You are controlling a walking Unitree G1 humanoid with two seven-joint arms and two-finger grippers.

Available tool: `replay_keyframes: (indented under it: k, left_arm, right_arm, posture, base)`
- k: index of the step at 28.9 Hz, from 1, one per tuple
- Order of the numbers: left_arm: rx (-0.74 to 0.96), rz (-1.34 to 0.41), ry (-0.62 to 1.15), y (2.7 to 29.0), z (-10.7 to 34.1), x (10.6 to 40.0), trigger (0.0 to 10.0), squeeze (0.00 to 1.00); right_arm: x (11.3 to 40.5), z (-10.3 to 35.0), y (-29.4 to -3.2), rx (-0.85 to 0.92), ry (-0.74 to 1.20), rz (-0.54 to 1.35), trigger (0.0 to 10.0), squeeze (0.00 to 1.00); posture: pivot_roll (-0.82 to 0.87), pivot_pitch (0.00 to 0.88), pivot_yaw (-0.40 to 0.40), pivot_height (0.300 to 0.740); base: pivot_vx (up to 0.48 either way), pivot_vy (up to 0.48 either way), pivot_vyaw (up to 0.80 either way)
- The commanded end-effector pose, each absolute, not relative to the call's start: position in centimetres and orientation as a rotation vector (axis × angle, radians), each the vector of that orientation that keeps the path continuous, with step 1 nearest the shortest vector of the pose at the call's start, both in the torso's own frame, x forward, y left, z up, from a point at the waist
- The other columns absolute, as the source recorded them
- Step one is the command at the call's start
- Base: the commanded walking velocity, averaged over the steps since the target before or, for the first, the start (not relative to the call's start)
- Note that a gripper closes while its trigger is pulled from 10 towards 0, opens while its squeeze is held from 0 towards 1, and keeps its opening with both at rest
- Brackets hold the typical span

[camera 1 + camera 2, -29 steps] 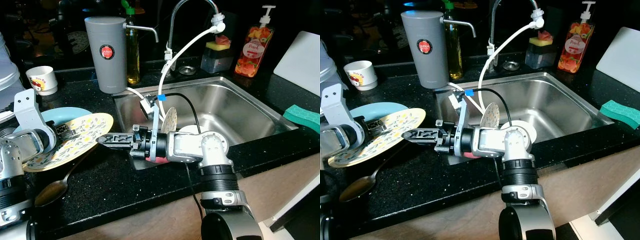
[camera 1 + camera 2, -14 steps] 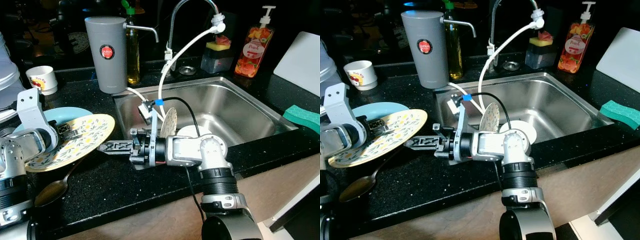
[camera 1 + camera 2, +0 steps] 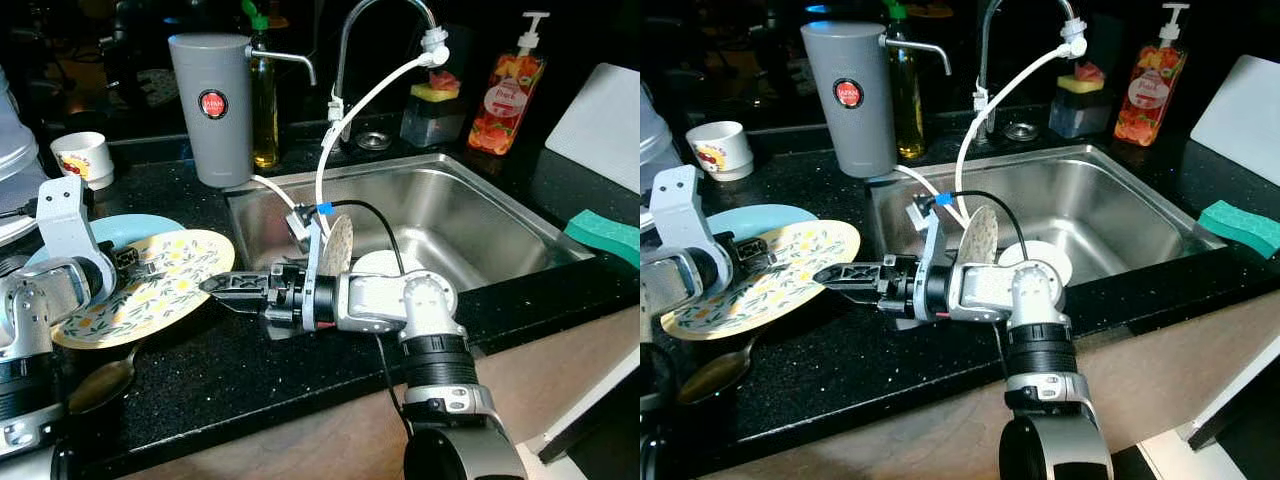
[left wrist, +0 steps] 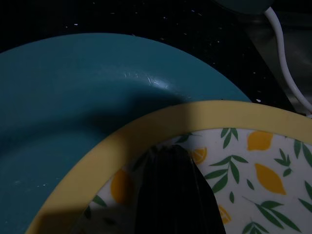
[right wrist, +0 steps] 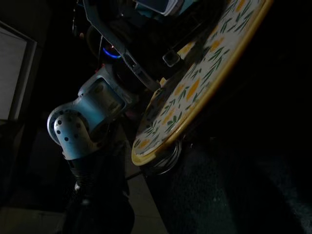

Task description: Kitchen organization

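The lemon-print plate point(image 3: 150, 290) tilted at lower left, left gripper point(image 3: 130, 262) closed over its face by the blue plate point(image 4: 73, 97)
Spoon point(image 3: 100, 385) lies on the black counter point(image 3: 200, 370) nearest, under the plate edge; right gripper point(image 3: 222, 284) at frame centre points at the plate's right edge, fingers look pinched together on nothing; sink point(image 3: 480, 215) with a white dish point(image 3: 1040, 262) behind, grey canister point(image 3: 212, 95) upper left

Speckled glossy black countertop point(image 3: 230, 370); brushed steel sink point(image 3: 470, 215); glossy lemon-print plate point(image 3: 150, 300); matt grey canister point(image 3: 212, 110).
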State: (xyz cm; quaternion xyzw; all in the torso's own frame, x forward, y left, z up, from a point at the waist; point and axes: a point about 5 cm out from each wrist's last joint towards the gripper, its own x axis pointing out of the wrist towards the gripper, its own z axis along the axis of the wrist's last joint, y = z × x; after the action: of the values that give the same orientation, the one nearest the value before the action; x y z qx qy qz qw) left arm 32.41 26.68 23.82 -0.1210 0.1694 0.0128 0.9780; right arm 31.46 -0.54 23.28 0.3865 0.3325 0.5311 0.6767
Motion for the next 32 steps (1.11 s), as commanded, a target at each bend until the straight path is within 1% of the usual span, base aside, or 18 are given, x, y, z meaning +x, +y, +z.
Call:
replay_keyframes:
  k: [1,5,9,14,15,16,17,18,28,30,32]
  left_arm:
    - [-0.233,0.042,0.387,26.9,22.9,32.2,0.0,0.00]
    - [-0.233,0.042,0.388,26.9,22.8,32.1,0.0,0.00]
    - [-0.231,0.041,0.388,26.8,22.8,32.1,0.0,0.00]
    - [-0.228,0.043,0.387,26.9,22.8,32.1,0.0,0.00]
    - [-0.228,0.044,0.388,27.0,22.8,32.0,0.0,0.00]
    - [-0.227,0.044,0.388,26.9,22.8,32.0,0.0,0.00]
    - [-0.227,0.045,0.388,26.9,22.8,32.0,0.0,0.00]
    - [-0.227,0.045,0.388,26.9,22.8,32.0,0.0,0.00]
    - [-0.216,0.049,0.379,26.9,22.8,32.1,0.0,0.00]
    - [-0.183,0.073,0.342,27.3,23.3,32.2,5.0,0.00]
    - [-0.173,0.080,0.328,27.4,23.5,32.3,5.0,0.00]
  right_arm:
    - [31.0,23.3,0.9,0.854,0.791,1.213,10.0,0.00]
    - [31.1,22.9,1.3,0.855,0.809,1.184,10.0,0.00]
    - [31.7,22.2,1.9,0.885,0.829,1.093,10.0,0.00]
    - [32.0,22.3,2.0,0.907,0.831,1.070,10.0,0.00]
    - [32.1,22.4,2.0,0.915,0.834,1.062,7.9,0.00]
    - [32.2,22.4,2.0,0.926,0.835,1.054,3.2,0.00]
    - [32.3,22.4,2.0,0.932,0.836,1.050,0.1,0.00]
    - [32.3,22.4,2.0,0.940,0.838,1.048,0.0,0.00]
    - [32.5,22.4,2.1,0.967,0.853,1.033,0.0,0.00]
    - [32.6,22.4,2.0,0.962,0.846,1.022,0.0,0.00]
    - [32.7,22.5,2.0,0.963,0.844,1.019,0.0,0.00]
  posture:
    - [0.07,0.070,0.000,0.740]
    - [0.07,0.071,-0.002,0.740]
    - [0.08,0.073,-0.007,0.740]
    - [0.08,0.074,-0.009,0.740]
    - [0.08,0.074,-0.009,0.740]
    - [0.07,0.074,-0.009,0.740]
    - [0.07,0.074,-0.009,0.740]
    - [0.07,0.074,-0.009,0.740]
    - [0.07,0.071,-0.008,0.740]
    - [0.07,0.071,-0.008,0.740]
    - [0.07,0.070,-0.008,0.740]
  base:
    - [0.000,0.000,0.00]
    - [0.000,0.000,0.00]
    - [0.000,0.000,0.00]
    - [0.000,0.000,0.00]
    - [0.000,0.000,0.00]
    - [0.000,0.000,0.00]
    - [0.000,0.000,0.00]
    - [0.000,0.000,0.00]
    - [0.000,0.000,0.00]
    - [0.000,0.000,0.00]
    - [0.000,0.000,0.00]
